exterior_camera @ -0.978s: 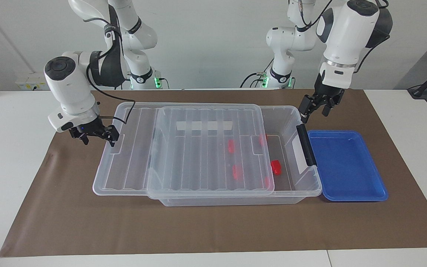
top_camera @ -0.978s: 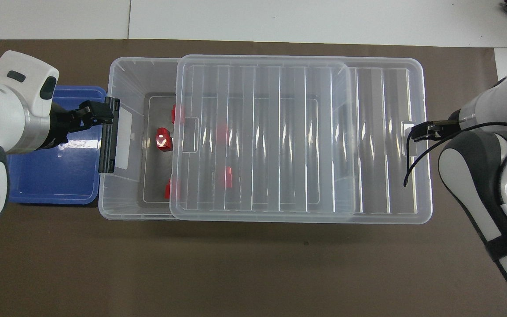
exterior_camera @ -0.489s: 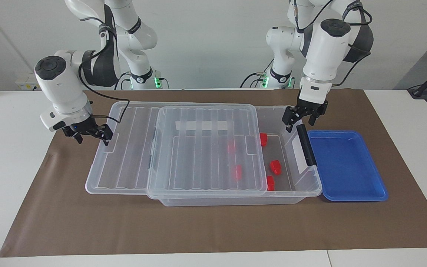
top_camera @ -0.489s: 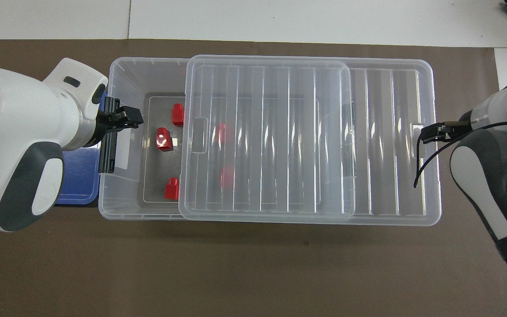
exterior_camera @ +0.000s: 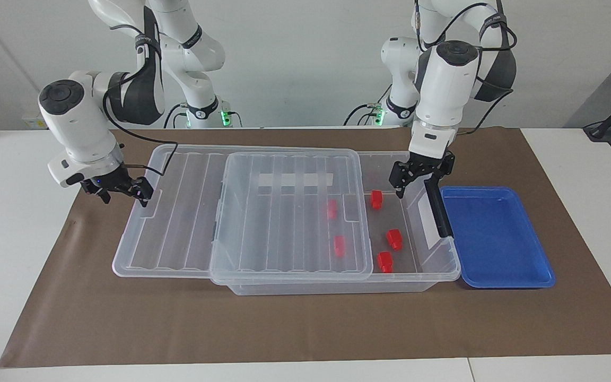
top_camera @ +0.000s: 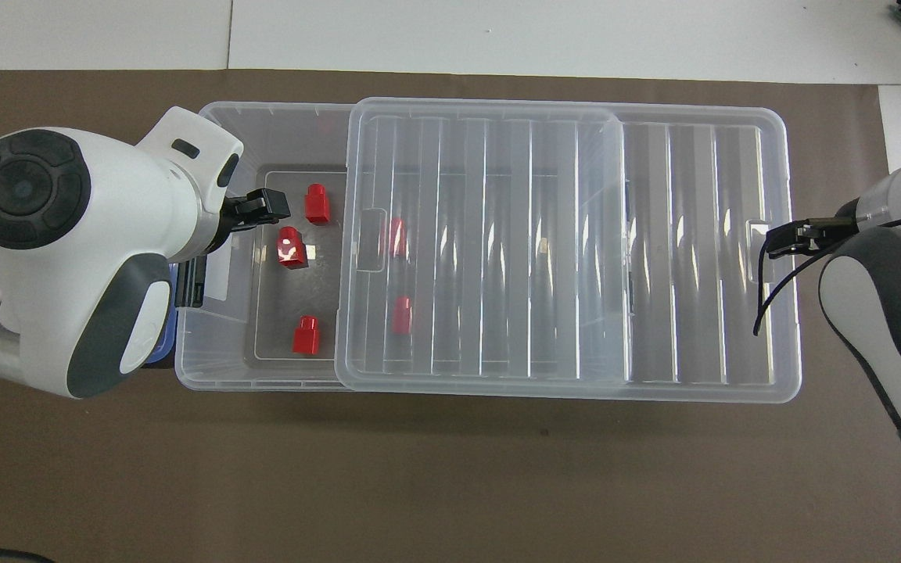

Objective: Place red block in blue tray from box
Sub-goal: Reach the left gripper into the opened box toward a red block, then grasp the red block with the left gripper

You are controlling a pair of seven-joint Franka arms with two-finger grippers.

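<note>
The clear box (exterior_camera: 337, 287) (top_camera: 216, 377) lies lengthwise on the brown mat. Its ribbed lid (exterior_camera: 284, 212) (top_camera: 536, 234) is slid partway off toward the right arm's end. My right gripper (exterior_camera: 145, 194) (top_camera: 769, 242) is open at the lid's end edge. Three red blocks (exterior_camera: 376, 199) (exterior_camera: 394, 239) (exterior_camera: 385, 261) lie uncovered in the box's open end; they also show in the overhead view (top_camera: 316, 203) (top_camera: 290, 246) (top_camera: 306, 335). Two more show through the lid (exterior_camera: 331, 208) (exterior_camera: 339, 245). My left gripper (exterior_camera: 406, 183) (top_camera: 267, 213) hangs open over the open end, beside the block nearest the robots. The blue tray (exterior_camera: 496, 239) is empty.
The tray sits against the box at the left arm's end; in the overhead view my left arm hides most of the tray (top_camera: 165, 352). A black clip handle (exterior_camera: 435, 207) (top_camera: 191, 289) stands on the box's end wall next to the tray. White tabletop borders the mat (exterior_camera: 284, 329).
My right gripper has pulled the lid further toward the right arm's end, uncovering two more blocks. My left gripper has moved from beside the box's end to over the open end.
</note>
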